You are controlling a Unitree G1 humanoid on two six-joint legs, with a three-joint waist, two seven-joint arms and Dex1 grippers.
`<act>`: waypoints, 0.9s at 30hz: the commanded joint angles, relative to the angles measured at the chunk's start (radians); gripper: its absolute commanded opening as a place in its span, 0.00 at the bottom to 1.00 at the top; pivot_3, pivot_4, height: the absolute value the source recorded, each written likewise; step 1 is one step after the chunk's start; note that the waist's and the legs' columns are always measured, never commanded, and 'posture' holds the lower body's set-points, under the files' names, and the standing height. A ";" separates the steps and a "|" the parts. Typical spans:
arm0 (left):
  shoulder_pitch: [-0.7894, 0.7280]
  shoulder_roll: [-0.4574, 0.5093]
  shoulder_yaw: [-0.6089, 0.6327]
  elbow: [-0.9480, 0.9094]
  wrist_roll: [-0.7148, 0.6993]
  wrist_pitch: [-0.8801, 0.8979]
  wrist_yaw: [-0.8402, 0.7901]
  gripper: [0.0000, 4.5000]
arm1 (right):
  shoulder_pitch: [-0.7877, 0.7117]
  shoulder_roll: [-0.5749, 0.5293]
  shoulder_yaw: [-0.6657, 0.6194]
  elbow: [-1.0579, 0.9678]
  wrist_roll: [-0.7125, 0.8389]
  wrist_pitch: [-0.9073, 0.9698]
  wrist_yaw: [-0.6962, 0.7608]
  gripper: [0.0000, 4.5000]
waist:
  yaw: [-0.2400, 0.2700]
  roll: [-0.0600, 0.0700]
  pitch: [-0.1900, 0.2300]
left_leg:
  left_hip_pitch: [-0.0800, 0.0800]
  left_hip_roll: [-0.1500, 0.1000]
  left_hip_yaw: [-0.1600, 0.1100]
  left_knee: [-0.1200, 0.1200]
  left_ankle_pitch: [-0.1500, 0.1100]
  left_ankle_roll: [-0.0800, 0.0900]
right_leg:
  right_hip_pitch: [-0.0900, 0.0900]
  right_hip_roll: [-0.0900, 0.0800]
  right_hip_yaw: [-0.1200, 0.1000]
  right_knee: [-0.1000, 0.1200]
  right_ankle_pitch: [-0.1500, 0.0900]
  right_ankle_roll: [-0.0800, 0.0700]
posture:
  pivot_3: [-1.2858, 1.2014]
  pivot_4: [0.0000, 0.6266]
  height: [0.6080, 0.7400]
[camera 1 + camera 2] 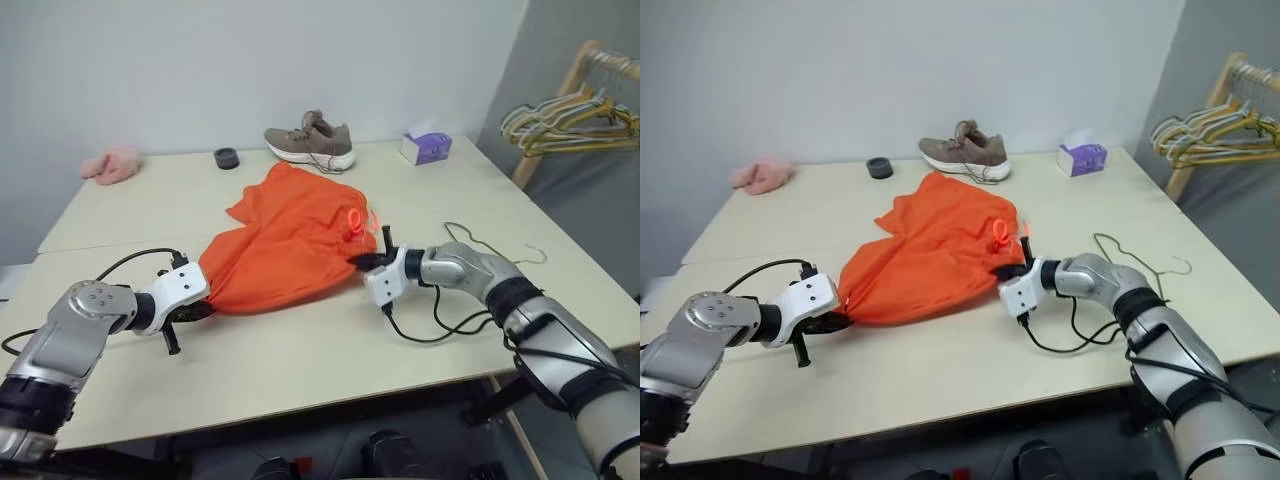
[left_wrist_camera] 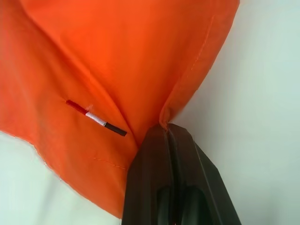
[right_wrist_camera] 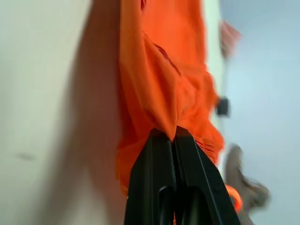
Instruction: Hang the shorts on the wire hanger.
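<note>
The bright orange shorts (image 1: 290, 235) are held up by their near edge over the middle of the pale table (image 1: 300, 360), their drawstring (image 1: 352, 220) looped on top. My left gripper (image 1: 203, 303) is shut on the near left corner of the fabric; in the left wrist view the cloth is pinched between its fingertips (image 2: 164, 126). My right gripper (image 1: 362, 262) is shut on the shorts' right edge, where orange folds gather at its tips (image 3: 174, 130). The thin wire hanger (image 1: 482, 243) lies flat on the table just beyond my right forearm, apart from the shorts.
A brown shoe (image 1: 312, 142), a small black round object (image 1: 227, 157), a pink fluffy cloth (image 1: 112, 163) and a purple tissue box (image 1: 427, 147) sit along the table's far side. A wooden rack with several coloured hangers (image 1: 575, 118) stands at the right.
</note>
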 commanded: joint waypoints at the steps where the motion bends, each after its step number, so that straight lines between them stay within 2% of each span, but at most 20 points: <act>1: 0.065 0.041 0.025 -0.159 -0.084 0.079 -0.083 0.00 | 0.099 -0.101 -0.044 -0.268 0.245 0.141 0.298 0.00 | 0.013 0.000 0.000 | 0.001 0.000 -0.001 0.000 0.000 0.000 | 0.002 0.000 -0.001 -0.001 0.000 0.000 | 0.48 0.01 1.00; 3: 0.092 0.052 0.019 -0.218 -0.112 0.110 -0.114 0.00 | 0.168 -0.162 -0.066 -0.425 0.351 0.260 0.418 0.00 | 0.032 0.001 0.001 | 0.001 0.000 -0.005 0.000 0.000 -0.001 | 0.006 -0.001 -0.004 -0.006 0.000 -0.001 | 0.47 0.01 1.00; 8: 0.130 0.063 0.008 -0.268 -0.135 0.127 -0.150 0.00 | 0.254 -0.238 -0.123 -0.620 0.423 0.425 0.529 0.00 | 0.044 0.002 0.001 | 0.004 0.001 -0.005 0.001 -0.001 -0.001 | 0.010 -0.001 -0.006 -0.009 -0.002 -0.009 | 0.47 0.02 1.00; 14: 0.156 0.059 -0.006 -0.271 -0.136 0.101 -0.173 0.00 | 0.334 -0.256 -0.142 -0.790 0.475 0.615 0.627 0.00 | 0.049 0.002 0.001 | 0.010 0.003 -0.004 -0.002 -0.001 -0.002 | 0.012 0.001 -0.006 -0.009 -0.005 -0.014 | 0.47 0.02 1.00; 19: 0.182 0.057 -0.005 -0.297 -0.157 0.108 -0.180 0.00 | 0.376 -0.270 -0.156 -0.879 0.484 0.718 0.688 0.00 | 0.054 0.004 0.003 | 0.010 0.003 -0.003 -0.002 -0.001 -0.002 | 0.012 0.001 -0.005 -0.009 -0.007 -0.009 | 0.46 0.03 1.00; 20: 0.189 0.055 0.003 -0.301 -0.167 0.117 -0.177 0.10 | 0.378 -0.272 -0.164 -0.891 0.488 0.732 0.694 0.09 | 0.054 0.004 0.003 | 0.010 0.003 -0.003 -0.002 -0.001 -0.002 | 0.011 0.001 -0.005 -0.009 -0.007 -0.009 | 0.46 0.03 1.00; 21: 0.194 0.056 0.010 -0.304 -0.174 0.120 -0.178 0.14 | 0.377 -0.273 -0.171 -0.900 0.492 0.744 0.698 0.14 | 0.054 0.005 0.003 | 0.010 0.003 -0.003 -0.002 -0.001 -0.002 | 0.011 0.001 -0.005 -0.009 -0.007 -0.009 | 0.46 0.03 1.00; 27: 0.200 0.055 0.040 -0.323 -0.232 0.151 -0.178 0.55 | 0.387 -0.291 -0.215 -0.994 0.566 0.862 0.754 0.60 | 0.057 0.005 0.003 | 0.010 0.003 -0.003 -0.002 -0.001 -0.002 | 0.010 0.001 -0.005 -0.010 -0.007 -0.009 | 0.46 0.03 1.00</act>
